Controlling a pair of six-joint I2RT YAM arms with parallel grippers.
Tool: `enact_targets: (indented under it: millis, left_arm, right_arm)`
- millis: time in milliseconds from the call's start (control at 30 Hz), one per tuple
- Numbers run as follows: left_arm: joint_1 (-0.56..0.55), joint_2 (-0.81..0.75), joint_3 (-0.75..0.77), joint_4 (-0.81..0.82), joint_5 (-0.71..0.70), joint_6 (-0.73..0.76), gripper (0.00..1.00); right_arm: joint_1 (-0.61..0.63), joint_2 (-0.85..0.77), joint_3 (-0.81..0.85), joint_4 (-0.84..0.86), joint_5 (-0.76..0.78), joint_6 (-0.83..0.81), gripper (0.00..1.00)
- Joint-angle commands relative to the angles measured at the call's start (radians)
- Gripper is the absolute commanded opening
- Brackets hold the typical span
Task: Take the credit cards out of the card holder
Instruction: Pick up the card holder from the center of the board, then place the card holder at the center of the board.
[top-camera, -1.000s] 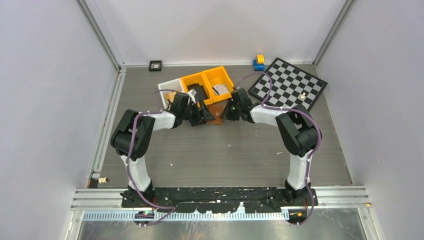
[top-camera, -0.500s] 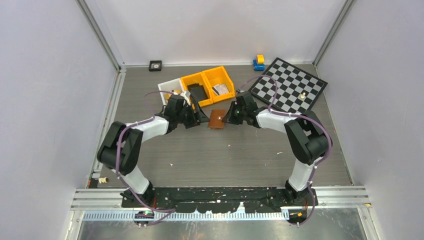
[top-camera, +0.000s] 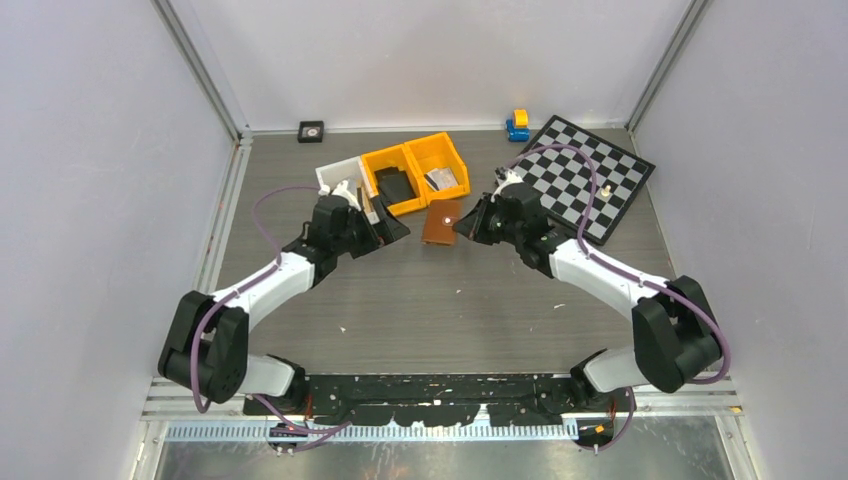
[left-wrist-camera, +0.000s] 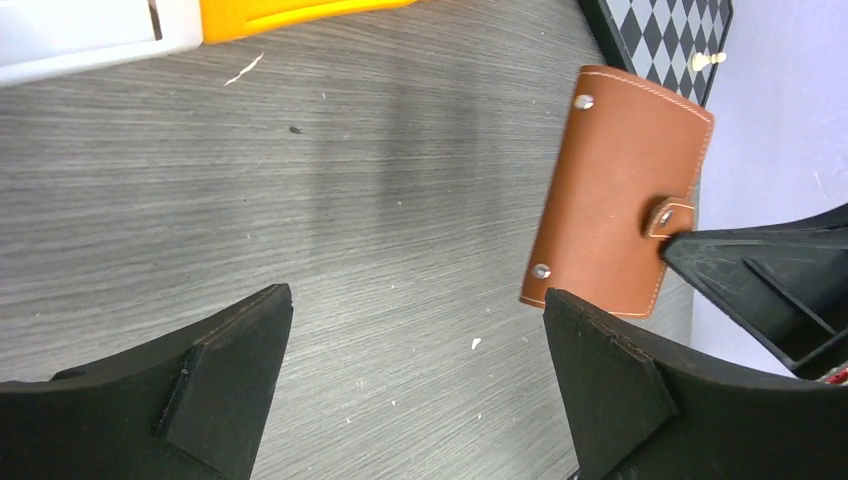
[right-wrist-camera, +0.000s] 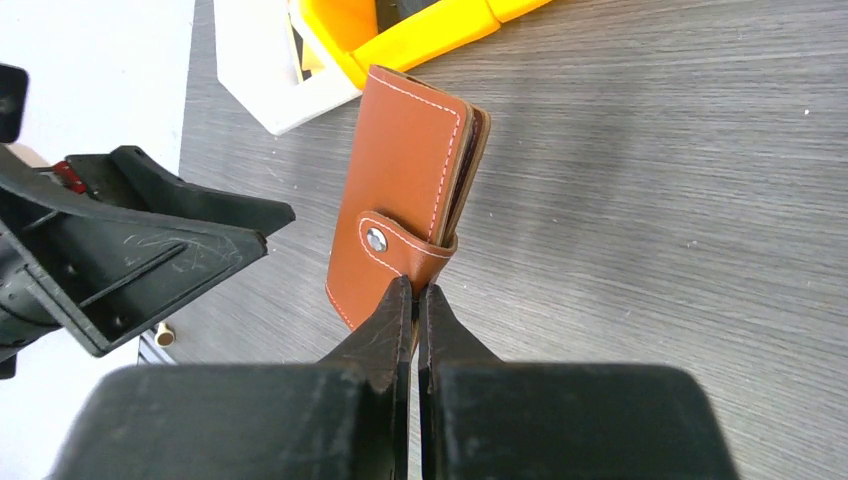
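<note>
1. Currently, see the card holder held up above the bench, just above the middle of the top view, closed, with its snap strap fastened. No credit cards showing, presumably tucked inside.
2. Read the right end effector as clenched on the fold of that strap, reaching in from the holder's right in the top view.
3. Find the left end effector released and spread wide, just left of the holder in the top view and apart from it.
4. Take the holder's long axis as near-vertical in the left wrist view, at upper right beyond the right-hand finger, with the strap at mid-length on the far long edge.
5. Judge the coming move as hinging on that: freeing the snap, then opening from the strap side.
6. Mind the yellow bins and white bin just above, and the chessboard at upper right. Nothing between the left end effector and the holder.
</note>
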Motion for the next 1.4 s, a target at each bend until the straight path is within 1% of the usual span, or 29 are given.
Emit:
enact_targets:
  millis: [0,133,233,333,467,533,667,700,800,867,900,933,1000,1067,1100,1133,1167,1200,1233,1267,1367]
  left_arm:
    - [0.009,-0.059,-0.047,0.079,0.026,-0.046,1.00]
    - [0.009,-0.046,-0.117,0.311,0.160,-0.094,0.98]
    - [0.004,0.004,-0.143,0.523,0.289,-0.154,0.96]
    - [0.004,0.062,-0.141,0.619,0.348,-0.201,0.93]
    - [0.005,0.122,-0.133,0.687,0.389,-0.222,0.86]
    - [0.005,0.140,-0.126,0.694,0.398,-0.226,0.84]
    - [0.005,0.177,-0.102,0.607,0.376,-0.207,0.80]
    - [0.005,0.190,-0.098,0.612,0.382,-0.208,0.77]
    - [0.005,0.223,-0.100,0.691,0.418,-0.244,0.62]
    - [0.005,0.228,-0.096,0.704,0.426,-0.245,0.46]
    - [0.005,0.223,-0.087,0.675,0.421,-0.228,0.39]
    - [0.005,0.216,-0.079,0.641,0.410,-0.206,0.31]
    - [0.004,0.198,-0.077,0.594,0.387,-0.172,0.15]
    - [0.003,0.189,-0.073,0.563,0.373,-0.144,0.03]
    - [0.001,0.189,-0.070,0.548,0.367,-0.130,0.00]
    - [-0.003,0.184,-0.066,0.520,0.358,-0.116,0.00]
    - [-0.007,0.180,-0.061,0.492,0.343,-0.097,0.00]
    - [-0.014,0.174,-0.057,0.464,0.327,-0.077,0.00]
    - [-0.021,0.170,-0.052,0.443,0.313,-0.061,0.00]
    - [-0.027,0.167,-0.048,0.428,0.303,-0.047,0.00]
    - [-0.038,0.160,-0.044,0.411,0.289,-0.032,0.00]
  right_arm:
    - [0.003,-0.069,-0.040,0.113,-0.015,0.023,0.01]
    - [0.003,-0.079,-0.059,0.163,-0.051,0.033,0.01]
    - [0.003,-0.083,-0.071,0.199,-0.073,0.034,0.01]
    - [0.004,-0.087,-0.088,0.236,-0.092,0.037,0.00]
    - [0.002,-0.069,-0.098,0.287,-0.139,0.046,0.00]
    - [0.004,-0.058,-0.102,0.316,-0.166,0.053,0.00]
    - [0.003,-0.039,-0.102,0.341,-0.188,0.056,0.01]
    - [0.003,-0.036,-0.100,0.340,-0.189,0.055,0.00]
    - [0.003,-0.023,-0.094,0.334,-0.192,0.056,0.00]
    - [0.003,-0.015,-0.088,0.326,-0.188,0.056,0.00]
    - [0.003,-0.014,-0.084,0.312,-0.174,0.053,0.01]
    - [0.003,-0.014,-0.081,0.287,-0.145,0.048,0.03]
    - [0.003,-0.014,-0.077,0.259,-0.119,0.035,0.15]
    - [0.003,-0.012,-0.080,0.256,-0.110,0.031,0.30]
    - [0.003,-0.011,-0.081,0.255,-0.105,0.030,0.37]
    - [0.003,-0.011,-0.083,0.254,-0.095,0.029,0.45]
    - [0.005,-0.012,-0.080,0.240,-0.073,0.027,0.56]
    - [0.004,-0.015,-0.080,0.218,-0.043,0.025,0.65]
    - [0.005,-0.015,-0.079,0.208,-0.028,0.019,0.71]
    - [0.005,-0.014,-0.078,0.200,-0.019,0.013,0.75]
    - [0.007,0.001,-0.072,0.196,-0.020,0.008,0.77]
